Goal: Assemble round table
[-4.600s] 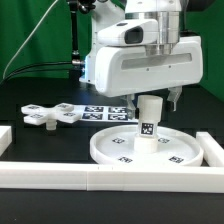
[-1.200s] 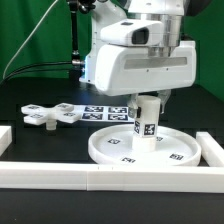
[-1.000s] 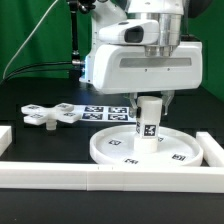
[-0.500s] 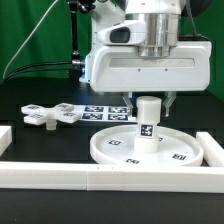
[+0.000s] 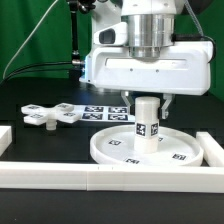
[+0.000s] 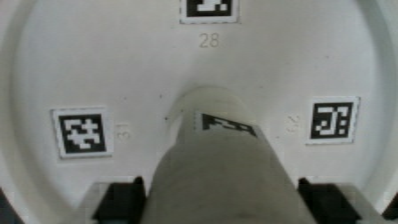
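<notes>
The white round rimmed disc point(image 5: 105, 148) lies flat on the black table. The short cylinder leg point(image 5: 147, 122) stands upright at its centre, with two tags showing at an angle to the camera. My gripper point(image 5: 147, 101) hangs straight above and its fingers hold the leg's top from both sides. In the wrist view the leg point(image 6: 222, 150) fills the middle and the black fingers point(image 6: 121, 200) press against its sides over the disc point(image 6: 107, 70). The gripper point(image 6: 221, 202) is shut on the leg. The flat cross-shaped piece point(image 5: 50, 113) lies apart on the exterior view's left.
The marker board point(image 5: 103, 112) lies behind the disc. White border bars run along the front point(image 5: 60, 178), the exterior view's right point(image 5: 212, 150) and left point(image 5: 5, 138). Green curtain behind.
The wrist has turned about its vertical axis while holding the leg. The leg's tag has swung round and no longer faces the camera squarely. The disc has turned a little in place and the cross piece has stayed put.
</notes>
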### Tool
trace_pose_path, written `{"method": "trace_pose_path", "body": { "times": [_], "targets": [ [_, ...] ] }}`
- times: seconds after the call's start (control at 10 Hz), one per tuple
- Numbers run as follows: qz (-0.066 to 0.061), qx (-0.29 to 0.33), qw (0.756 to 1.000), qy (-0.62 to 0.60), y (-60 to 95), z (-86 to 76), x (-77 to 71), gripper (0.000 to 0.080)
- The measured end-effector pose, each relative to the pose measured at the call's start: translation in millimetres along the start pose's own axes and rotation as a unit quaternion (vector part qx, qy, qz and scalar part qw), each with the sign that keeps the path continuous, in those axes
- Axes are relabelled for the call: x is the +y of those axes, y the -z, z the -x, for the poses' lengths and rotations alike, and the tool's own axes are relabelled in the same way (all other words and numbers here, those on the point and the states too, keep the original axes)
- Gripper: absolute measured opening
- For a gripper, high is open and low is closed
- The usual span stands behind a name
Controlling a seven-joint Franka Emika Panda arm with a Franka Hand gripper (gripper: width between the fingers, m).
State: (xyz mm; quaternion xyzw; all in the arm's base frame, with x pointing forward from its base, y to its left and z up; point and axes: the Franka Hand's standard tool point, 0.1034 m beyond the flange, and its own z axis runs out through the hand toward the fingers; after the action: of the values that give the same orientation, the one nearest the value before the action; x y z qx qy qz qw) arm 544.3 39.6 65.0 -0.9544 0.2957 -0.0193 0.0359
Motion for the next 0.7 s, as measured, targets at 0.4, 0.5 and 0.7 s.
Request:
{"method": "trace_pose_path", "body": {
  "times": [0.4,0.5,0.7],
  "targets": [
    [0.005,-0.011,0.981,-0.194,0.0,3.4,-0.7,0.0407],
    [0.006,-0.011,0.978,-0.208,0.1,3.5,-0.9,0.0407],
    [0.01,-0.015,0.979,-0.203,0.0,4.1,-0.7,0.0407]
  ]
}}
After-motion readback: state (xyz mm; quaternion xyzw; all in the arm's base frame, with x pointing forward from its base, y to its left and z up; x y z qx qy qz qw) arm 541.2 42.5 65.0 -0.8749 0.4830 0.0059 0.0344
